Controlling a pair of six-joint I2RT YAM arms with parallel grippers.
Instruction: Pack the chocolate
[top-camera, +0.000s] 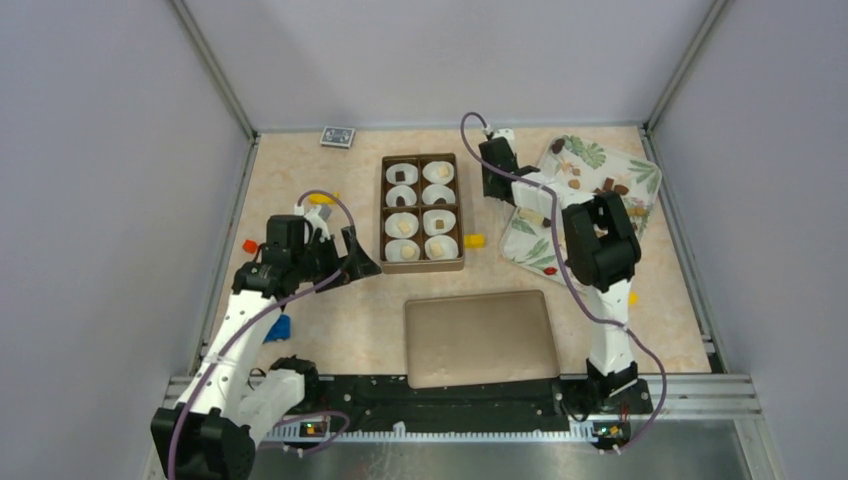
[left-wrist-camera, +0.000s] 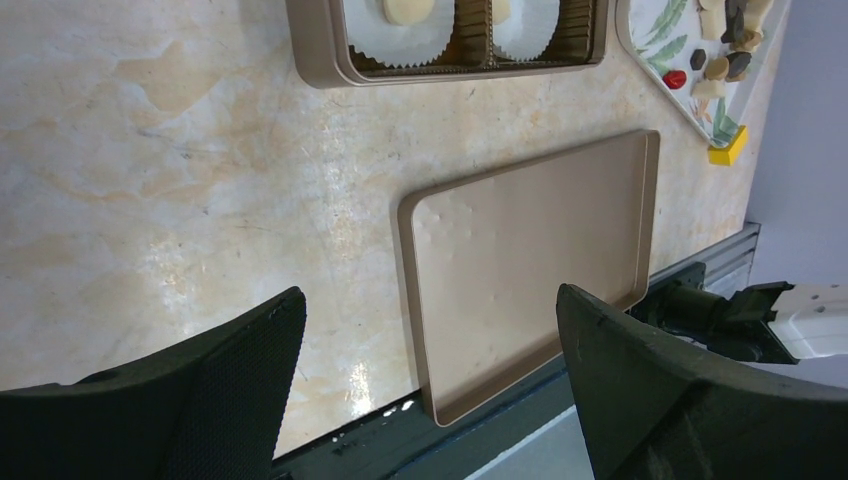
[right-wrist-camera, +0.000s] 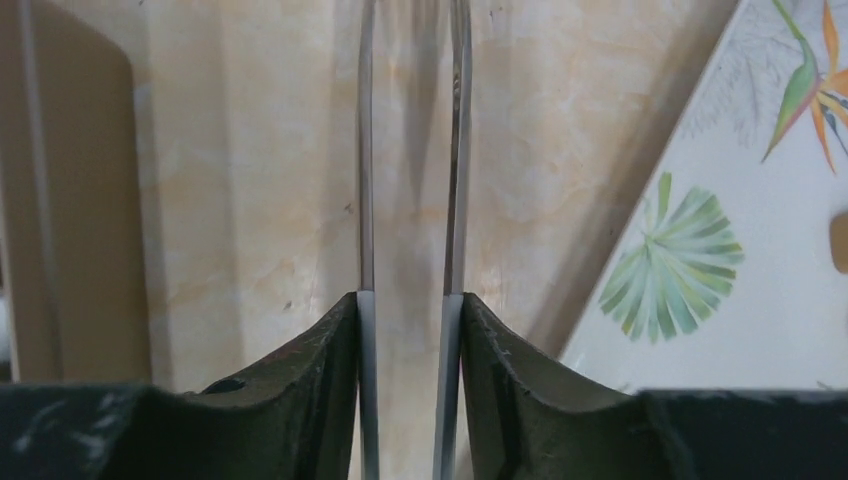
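The tiny chocolate looks light and squashy, so pinch its sides softly; left gripper spread, right gripper barely apart.

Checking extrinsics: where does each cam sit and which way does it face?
Top external: fixed above and behind the bases, looking down on the table; both arms whole, left hand, right hand.
Left wrist: on the left arm, looking down across the box lid; its two black fingers wide apart at bottom.
Right wrist: looking down at bare table beside the leaf-print tray; its narrow-gapped fingers at bottom.
Shared: top and left wrist both show lid, compartment box and tray.
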